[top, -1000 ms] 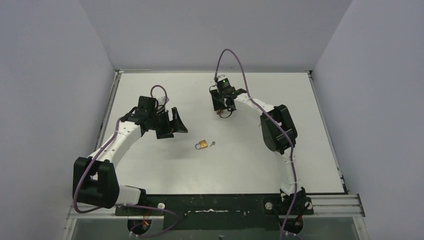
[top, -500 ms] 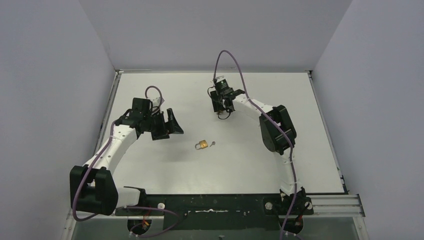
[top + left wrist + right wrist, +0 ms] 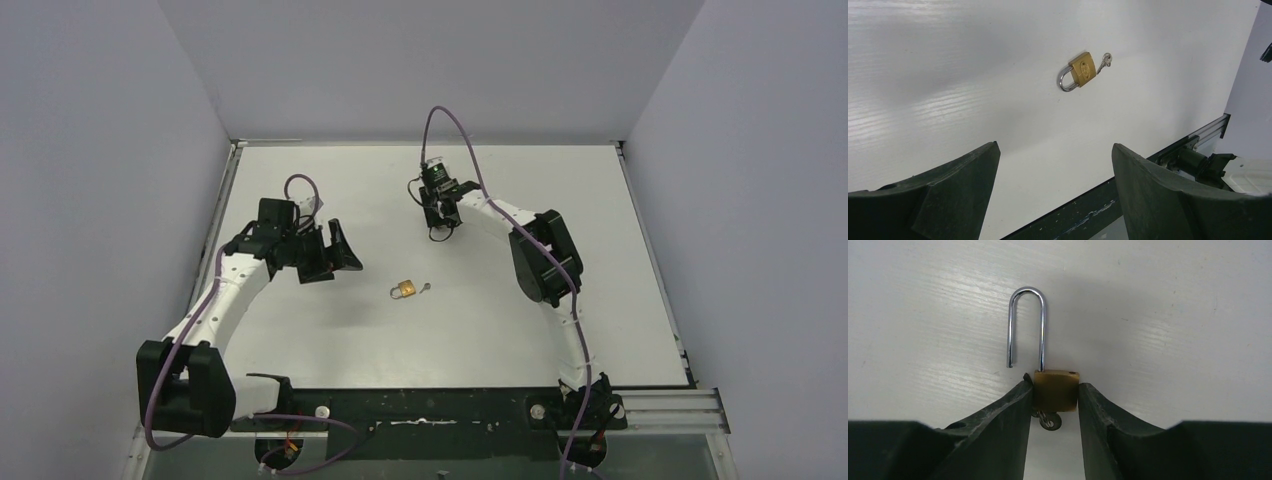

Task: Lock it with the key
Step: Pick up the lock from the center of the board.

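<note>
The left gripper (image 3: pixel 1054 146) is spread wide with nothing in it. Past it, in the upper middle of the left wrist view, a closed padlock (image 3: pixel 1082 71) lies flat on the white table (image 3: pixel 560 200). Its loop points lower left and a small key (image 3: pixel 1105 60) sits at its upper-right end. Its oval stamp is too small to read. Farther back, the right gripper (image 3: pixel 1054 387) pinches the brass body of an open padlock (image 3: pixel 1056 390). That loop points up the frame, with a second key (image 3: pixel 1048 421) underneath.

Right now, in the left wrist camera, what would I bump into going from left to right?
A black finger → the padlock → the key → the other black finger.
</note>
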Controlling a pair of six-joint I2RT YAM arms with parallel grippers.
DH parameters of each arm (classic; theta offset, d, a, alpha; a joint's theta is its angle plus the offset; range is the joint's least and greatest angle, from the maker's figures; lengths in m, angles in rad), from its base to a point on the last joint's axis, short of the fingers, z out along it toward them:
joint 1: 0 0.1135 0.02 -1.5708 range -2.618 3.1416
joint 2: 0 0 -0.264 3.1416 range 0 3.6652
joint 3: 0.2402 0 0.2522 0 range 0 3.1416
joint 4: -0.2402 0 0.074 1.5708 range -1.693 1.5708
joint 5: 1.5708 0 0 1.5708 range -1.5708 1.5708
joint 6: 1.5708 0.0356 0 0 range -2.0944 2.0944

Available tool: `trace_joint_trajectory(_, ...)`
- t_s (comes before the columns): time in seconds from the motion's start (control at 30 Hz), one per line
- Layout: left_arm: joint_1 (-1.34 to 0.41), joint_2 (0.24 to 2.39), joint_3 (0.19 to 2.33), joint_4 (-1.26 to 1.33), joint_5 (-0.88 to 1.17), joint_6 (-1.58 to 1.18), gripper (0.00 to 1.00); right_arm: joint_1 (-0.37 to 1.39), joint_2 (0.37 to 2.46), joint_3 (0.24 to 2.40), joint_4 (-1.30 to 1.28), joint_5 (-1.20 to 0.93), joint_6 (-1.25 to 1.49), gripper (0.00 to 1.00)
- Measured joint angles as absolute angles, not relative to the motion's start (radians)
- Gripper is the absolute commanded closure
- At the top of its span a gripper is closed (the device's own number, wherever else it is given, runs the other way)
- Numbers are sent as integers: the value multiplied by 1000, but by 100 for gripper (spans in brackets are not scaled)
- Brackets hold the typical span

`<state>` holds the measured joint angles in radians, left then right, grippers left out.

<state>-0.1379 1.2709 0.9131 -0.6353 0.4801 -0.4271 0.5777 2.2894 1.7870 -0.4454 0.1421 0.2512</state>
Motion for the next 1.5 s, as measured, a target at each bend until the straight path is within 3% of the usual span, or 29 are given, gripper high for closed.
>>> trace_joint_trajectory(0.13,-130,1258,913,-648,480,-420,19,578,2289,1788,-447,150,258,82)
trace_joint_trajectory(0.2,-127,1251,913,-652,480,-415,19,578,2289,1788,-447,152,263,85)
trace_joint_trajectory(0.53,-114,1246,919,-642,553,-413,21,572,2217,1668,-368,57,214,87)
trace_joint_trajectory(0.73,-100,1305,994,-574,698,-442,31,570,2036,1532,-370,-129,146,87)
trace_joint_trajectory(0.97,-104,1357,1066,-472,821,-472,31,570,1756,1516,-368,-397,132,87)
trace_joint_trajectory(1.27,-123,1288,997,-84,1016,-614,21,524,1655,1435,-97,-899,466,88)
trace_joint_trajectory(1.5,-114,1230,989,320,1189,-794,20,490,1653,1305,308,-1085,908,87)
